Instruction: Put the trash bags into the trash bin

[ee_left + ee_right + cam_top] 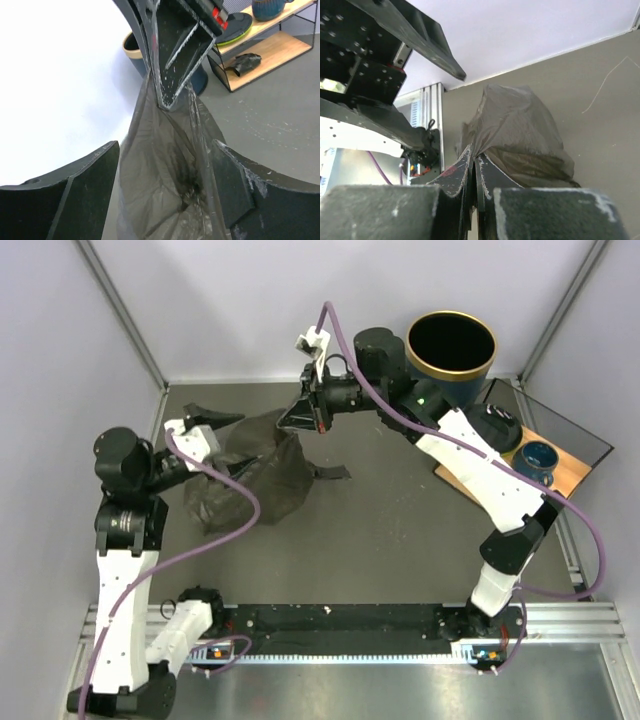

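From above, the trash bag hangs above the grey table left of centre. It is a crumpled dark mass whose long axis slants from lower left up to a pulled peak at upper right. The right gripper is clenched on that peak. The left gripper is spread wide, one finger above the mass and one lower, with the bag's left part lying between them. The trash bin stands upright in the upper right, well apart from the bag. Beside it are a wooden shelf and a blue mug.

In the left wrist view, the left fingers flank the bottom corners, released. The film rises between them as a narrowing column to the upper middle, where the right gripper pinches it. Whether the film touches either finger cannot be told. The bin shows behind.

In the right wrist view, the jaws meet at lower centre, grasping a gathered fold. The bag fans out beyond them towards the middle.
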Controlling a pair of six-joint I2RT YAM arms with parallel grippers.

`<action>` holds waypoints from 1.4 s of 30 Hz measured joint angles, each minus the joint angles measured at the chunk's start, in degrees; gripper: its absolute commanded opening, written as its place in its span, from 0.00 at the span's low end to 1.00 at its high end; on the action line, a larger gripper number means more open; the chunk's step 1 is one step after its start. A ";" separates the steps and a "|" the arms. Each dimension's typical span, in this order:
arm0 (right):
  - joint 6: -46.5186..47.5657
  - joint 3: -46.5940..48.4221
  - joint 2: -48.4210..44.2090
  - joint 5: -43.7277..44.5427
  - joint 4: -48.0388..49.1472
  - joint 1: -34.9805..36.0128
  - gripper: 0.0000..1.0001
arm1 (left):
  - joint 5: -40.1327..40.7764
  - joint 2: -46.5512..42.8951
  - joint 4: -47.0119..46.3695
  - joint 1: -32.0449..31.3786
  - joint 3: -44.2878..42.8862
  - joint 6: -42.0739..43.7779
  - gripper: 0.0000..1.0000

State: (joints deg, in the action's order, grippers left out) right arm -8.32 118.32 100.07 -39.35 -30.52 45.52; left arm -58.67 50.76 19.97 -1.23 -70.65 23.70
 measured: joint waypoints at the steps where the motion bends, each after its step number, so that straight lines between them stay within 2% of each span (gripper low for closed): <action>1: 0.96 0.26 0.00 -0.02 -0.94 0.00 0.00 | 0.09 -1.55 -0.85 -0.11 1.16 0.57 0.87; 2: 2.14 0.28 0.00 -0.17 -1.75 0.00 0.00 | 0.35 -2.27 -1.57 -0.35 1.77 1.49 0.96; 5: 5.29 0.28 0.00 -1.18 -4.55 0.00 0.00 | 0.59 1.05 -1.14 -0.87 0.26 6.71 0.99; 7: 6.97 0.26 0.00 -2.25 -5.53 0.00 0.00 | 0.85 5.88 -0.79 -1.40 -1.68 8.50 0.95; 10: 9.01 0.15 0.00 -4.26 -6.19 0.00 0.00 | 2.78 13.18 0.37 -4.61 -3.67 11.78 0.83; 14: 10.84 -0.68 -0.07 -5.88 -6.49 0.00 0.00 | 5.64 19.96 6.47 -12.02 -5.18 17.88 0.47; 15: 11.04 -1.05 -0.07 -6.19 -6.45 0.00 0.00 | 5.84 20.83 7.39 -13.16 -5.51 18.40 0.31; 17: 11.43 -1.57 -0.20 -5.97 -6.80 -0.22 0.01 | 6.08 22.05 9.53 -14.47 -6.27 19.19 0.12; 18: 11.54 -1.90 -0.33 -5.95 -6.84 -0.35 0.05 | 6.62 22.27 9.84 -14.45 -6.58 18.91 0.00; 19: 11.58 -2.43 -0.55 -5.88 -6.80 -0.35 0.11 | 7.19 22.27 9.79 -14.25 -6.93 18.45 0.00; 20: 11.61 -2.95 -0.83 -5.77 -6.99 -0.31 0.31 | 7.67 22.23 9.60 -13.86 -7.17 17.77 0.00; 22: 10.97 -4.07 -1.51 -5.44 -7.08 -0.59 0.52 | 8.63 21.81 7.69 -11.96 -7.26 15.19 0.00; 28: 6.95 -4.37 -2.71 -5.22 -7.21 -6.56 0.77 | 11.89 22.01 4.90 0.22 -10.36 8.07 0.00; 30: 5.79 -4.24 -2.80 -5.09 -7.19 -9.62 0.80 | 12.41 21.97 4.83 4.15 -12.46 7.28 0.00; 36: 5.81 -4.26 -3.96 -3.69 -7.74 -15.34 0.87 | 15.13 18.93 6.64 9.84 -12.63 9.60 0.00; 42: 12.13 -4.24 -6.82 3.15 -10.34 -18.23 0.95 | 21.16 13.75 8.52 14.14 -9.05 14.95 0.00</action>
State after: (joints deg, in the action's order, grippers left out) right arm 3.81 114.08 93.25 -36.21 -40.86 27.29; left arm -37.52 64.51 28.49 12.91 -79.70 38.65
